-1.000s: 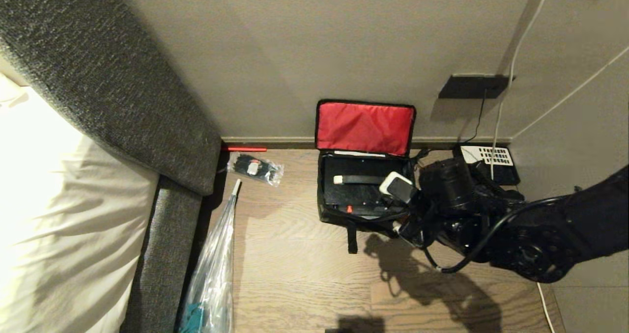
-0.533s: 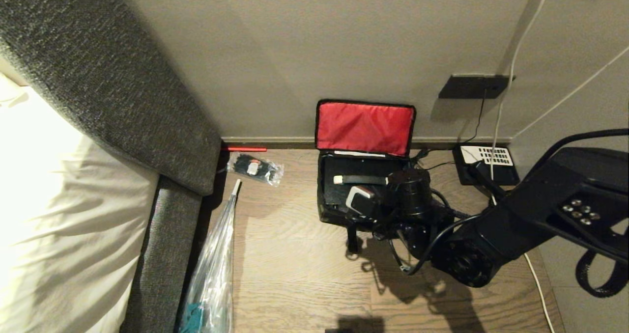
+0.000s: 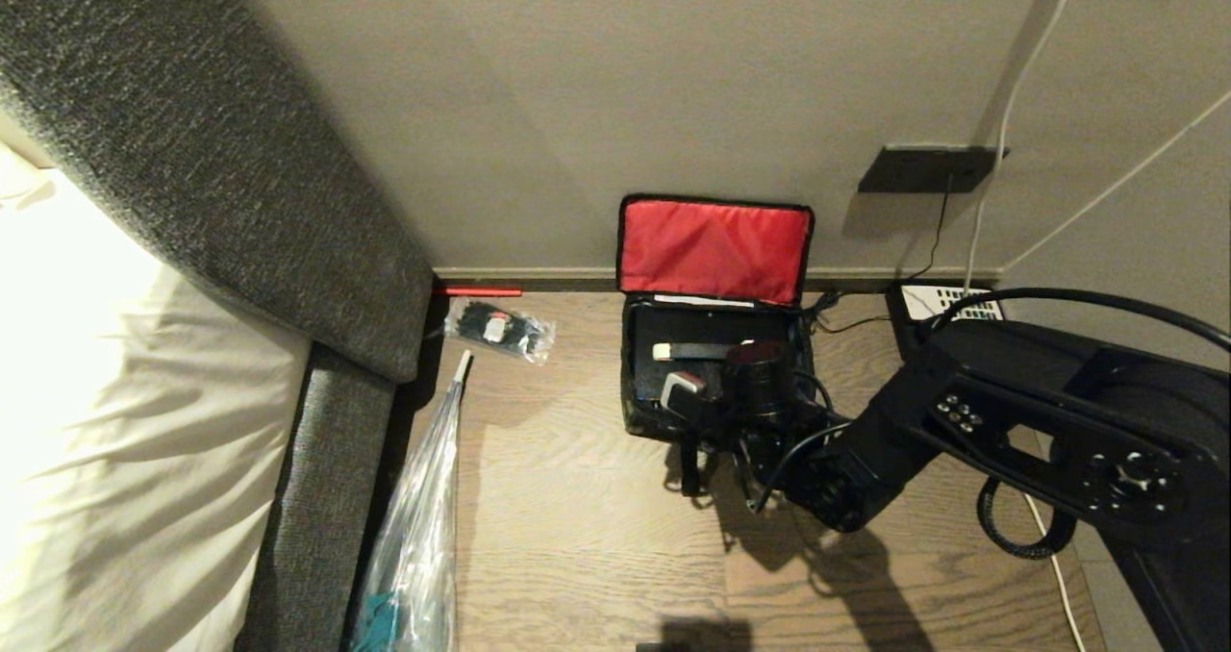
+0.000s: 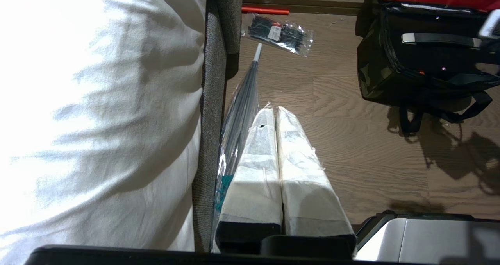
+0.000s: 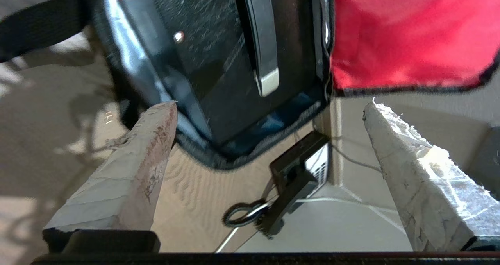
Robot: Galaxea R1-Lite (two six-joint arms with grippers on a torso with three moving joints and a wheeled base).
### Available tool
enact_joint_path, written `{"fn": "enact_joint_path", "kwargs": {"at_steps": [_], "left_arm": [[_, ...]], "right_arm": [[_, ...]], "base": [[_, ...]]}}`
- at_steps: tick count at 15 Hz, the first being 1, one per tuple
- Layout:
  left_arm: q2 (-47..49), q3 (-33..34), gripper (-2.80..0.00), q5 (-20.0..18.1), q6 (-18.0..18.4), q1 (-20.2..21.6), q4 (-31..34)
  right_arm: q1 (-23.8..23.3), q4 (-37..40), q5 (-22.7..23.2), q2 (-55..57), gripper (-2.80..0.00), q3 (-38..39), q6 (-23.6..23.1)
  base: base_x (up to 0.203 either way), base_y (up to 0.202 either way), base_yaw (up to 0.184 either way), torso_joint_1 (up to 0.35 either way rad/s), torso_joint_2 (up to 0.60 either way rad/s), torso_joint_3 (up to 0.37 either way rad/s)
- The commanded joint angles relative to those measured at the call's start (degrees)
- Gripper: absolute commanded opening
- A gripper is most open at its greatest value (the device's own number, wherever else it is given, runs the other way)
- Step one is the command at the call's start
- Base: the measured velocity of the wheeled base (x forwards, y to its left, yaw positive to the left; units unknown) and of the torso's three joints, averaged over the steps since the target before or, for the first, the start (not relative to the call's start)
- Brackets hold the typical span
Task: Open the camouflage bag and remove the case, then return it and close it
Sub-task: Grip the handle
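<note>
The camouflage bag [image 3: 654,428] stands open on the wood floor against the wall, its red-lined lid [image 3: 712,248] leaning back. The black case [image 3: 664,330] lies inside it, its handle with a silver end on top. My right gripper [image 3: 741,389] hangs low over the bag's front right part. In the right wrist view this gripper [image 5: 269,105] is open wide and holds nothing; beyond its fingers lie the case [image 5: 211,61] and the bag's end. The left gripper [image 4: 275,110] is shut on nothing, parked by the bed, with the bag [image 4: 371,73] off to its side.
A black phone with white keys [image 3: 947,301] and its cables lie on the floor right of the bag. A clear packet [image 3: 500,330] lies left of it by the skirting. A plastic-sleeved umbrella [image 3: 423,517] leans along the grey bed frame [image 3: 317,460].
My right arm has swung left and lower, carrying the gripper from the bag's right edge to over its inside. The bag, lid and case have not moved.
</note>
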Motion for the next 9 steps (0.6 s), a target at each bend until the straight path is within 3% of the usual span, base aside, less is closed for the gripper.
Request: {"fn": "enact_joint_path", "kwargs": {"at_steps": [1, 9], "left_arm": [[0.0, 0.0, -2.80, 0.0, 0.0, 0.0, 0.0], [0.0, 0.0, -2.80, 0.0, 0.0, 0.0, 0.0]], "right_arm": [[-1.1, -1.5, -0.4, 6.0, 0.00, -4.5, -0.8], [-4.6, -2.9, 1.2, 15.3, 0.00, -19.8, -2.9]], "base": [[0.000, 0.000, 0.000, 0.000, 0.00, 0.000], [0.000, 0.000, 0.000, 0.000, 0.00, 0.000]]}}
